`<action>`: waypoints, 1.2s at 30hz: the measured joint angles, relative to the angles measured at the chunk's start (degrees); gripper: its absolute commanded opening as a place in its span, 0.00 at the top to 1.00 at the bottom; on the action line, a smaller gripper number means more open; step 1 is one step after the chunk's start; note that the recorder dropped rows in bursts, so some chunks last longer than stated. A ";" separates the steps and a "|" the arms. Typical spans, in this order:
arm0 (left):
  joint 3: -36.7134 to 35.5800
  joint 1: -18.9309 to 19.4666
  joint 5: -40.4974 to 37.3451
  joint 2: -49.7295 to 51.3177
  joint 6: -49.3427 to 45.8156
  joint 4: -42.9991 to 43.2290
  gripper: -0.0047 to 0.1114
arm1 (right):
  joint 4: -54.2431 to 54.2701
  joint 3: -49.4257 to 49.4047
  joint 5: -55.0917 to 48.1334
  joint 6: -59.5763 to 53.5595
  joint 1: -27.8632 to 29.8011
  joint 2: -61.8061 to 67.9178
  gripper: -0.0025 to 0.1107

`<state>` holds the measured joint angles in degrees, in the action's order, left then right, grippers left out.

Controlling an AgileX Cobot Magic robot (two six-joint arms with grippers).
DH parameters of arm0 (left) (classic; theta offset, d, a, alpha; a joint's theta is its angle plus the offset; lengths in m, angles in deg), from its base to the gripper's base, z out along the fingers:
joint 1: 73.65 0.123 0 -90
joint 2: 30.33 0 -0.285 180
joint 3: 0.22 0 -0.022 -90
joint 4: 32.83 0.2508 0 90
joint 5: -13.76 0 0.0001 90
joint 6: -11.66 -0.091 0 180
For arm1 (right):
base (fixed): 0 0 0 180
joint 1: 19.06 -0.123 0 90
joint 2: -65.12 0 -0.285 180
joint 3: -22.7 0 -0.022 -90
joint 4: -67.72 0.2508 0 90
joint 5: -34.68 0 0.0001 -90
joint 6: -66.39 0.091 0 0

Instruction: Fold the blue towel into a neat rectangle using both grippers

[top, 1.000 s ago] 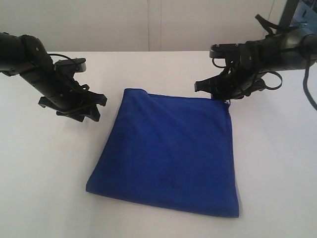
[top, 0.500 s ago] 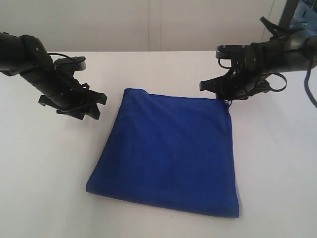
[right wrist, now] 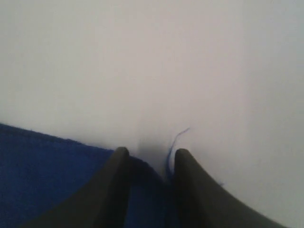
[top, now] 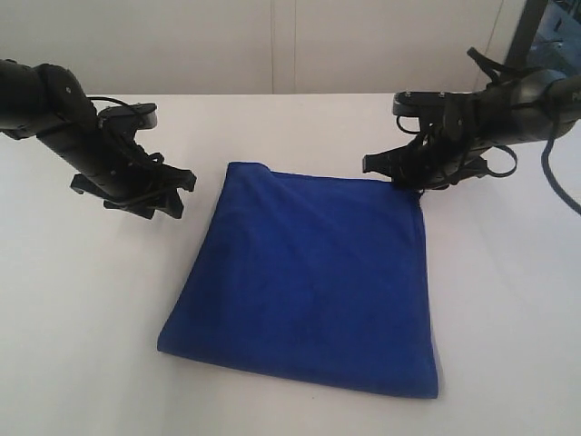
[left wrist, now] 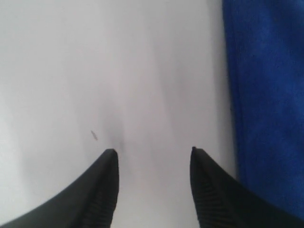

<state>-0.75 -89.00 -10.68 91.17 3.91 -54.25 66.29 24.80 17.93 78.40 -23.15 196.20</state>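
White table, blue towel, pale wall

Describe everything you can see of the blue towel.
The blue towel is deep royal-blue, soft and plush-looking, folded flat on the white table as a rough rectangle, faintly creased. A loose thread trails from its far right corner, which sits between the open jaws of the right tool; contact is unclear. The left tool hangs beside its layered left edge, apart.

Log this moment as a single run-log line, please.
blue towel: folded, flat on table | left pincer: open, empty, beside towel | right pincer: open at towel corner
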 measured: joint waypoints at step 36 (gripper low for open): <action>0.00 0.00 0.23 0.00 0.00 0.00 0.51 | -5.01 0.00 -2.80 -1.09 0.00 -3.98 0.98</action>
<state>-0.75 -89.00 -10.45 91.17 3.91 -54.25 61.28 24.80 15.13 77.31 -23.15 192.22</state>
